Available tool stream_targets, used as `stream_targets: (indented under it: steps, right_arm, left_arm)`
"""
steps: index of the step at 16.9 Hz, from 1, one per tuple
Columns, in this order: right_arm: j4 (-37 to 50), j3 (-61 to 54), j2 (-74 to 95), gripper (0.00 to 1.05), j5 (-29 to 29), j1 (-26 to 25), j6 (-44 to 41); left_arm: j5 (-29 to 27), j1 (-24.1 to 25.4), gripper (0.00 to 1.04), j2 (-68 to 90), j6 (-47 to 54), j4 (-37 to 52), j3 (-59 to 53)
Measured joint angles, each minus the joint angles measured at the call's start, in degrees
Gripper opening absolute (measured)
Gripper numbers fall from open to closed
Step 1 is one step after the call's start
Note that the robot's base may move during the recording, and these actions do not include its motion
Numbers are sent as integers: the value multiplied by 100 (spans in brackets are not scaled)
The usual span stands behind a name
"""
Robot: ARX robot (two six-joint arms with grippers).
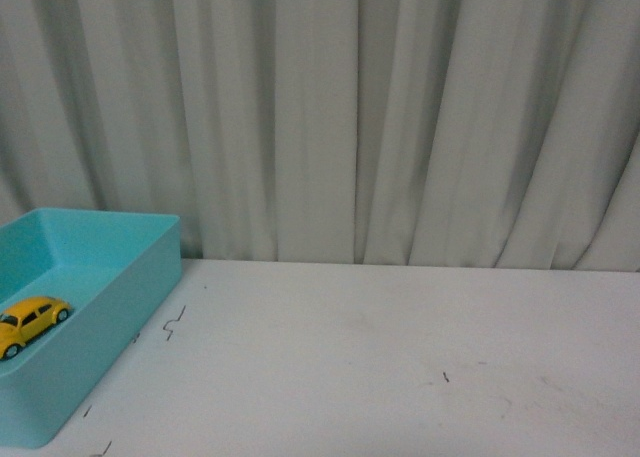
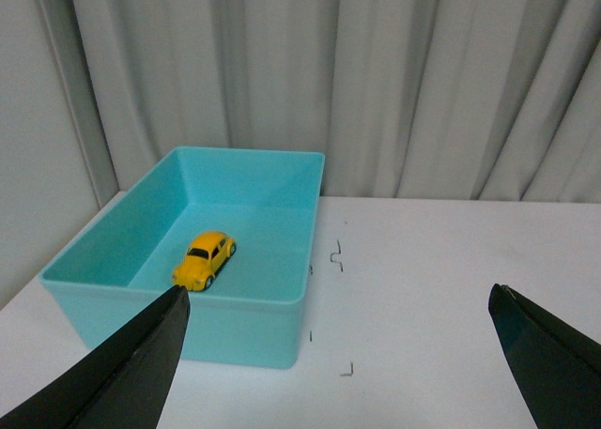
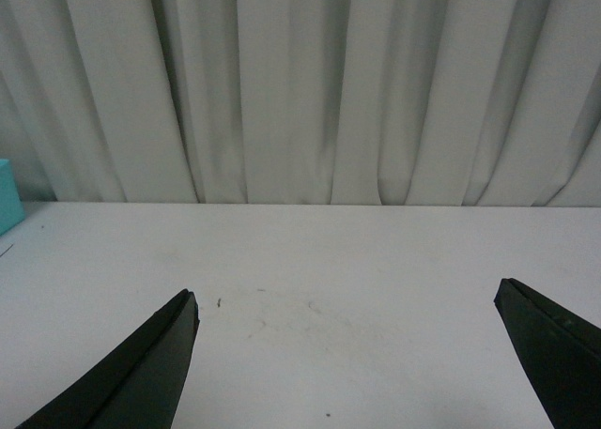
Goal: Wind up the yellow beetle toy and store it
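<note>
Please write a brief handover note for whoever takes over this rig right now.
Left gripper: open, empty, apart from the teal bin.
Right gripper: open, empty, over bare white table.
Yellow beetle toy: on its wheels on the bin floor, at the table's left side.
Done: the toy is stored. Whether it was wound cannot be told.
Left: apparently nothing but confirming the winding.

Bin (image 1: 120,307) at the far left of the tabletop (image 1: 400,357), near its back edge. Yellow beetle toy (image 1: 30,322) inside the bin, on its floor, apart from the walls. Curtain (image 1: 380,117) hangs behind the tabletop. Small scuff marks (image 1: 175,325) on the tabletop just right of the bin.
</note>
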Motion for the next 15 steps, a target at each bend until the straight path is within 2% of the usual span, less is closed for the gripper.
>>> stream_targets:
  steps: [15]
  right_arm:
    - [0, 0, -2, 98, 0, 0, 0]
  left_arm:
    - [0, 0, 98, 0, 0, 2, 0]
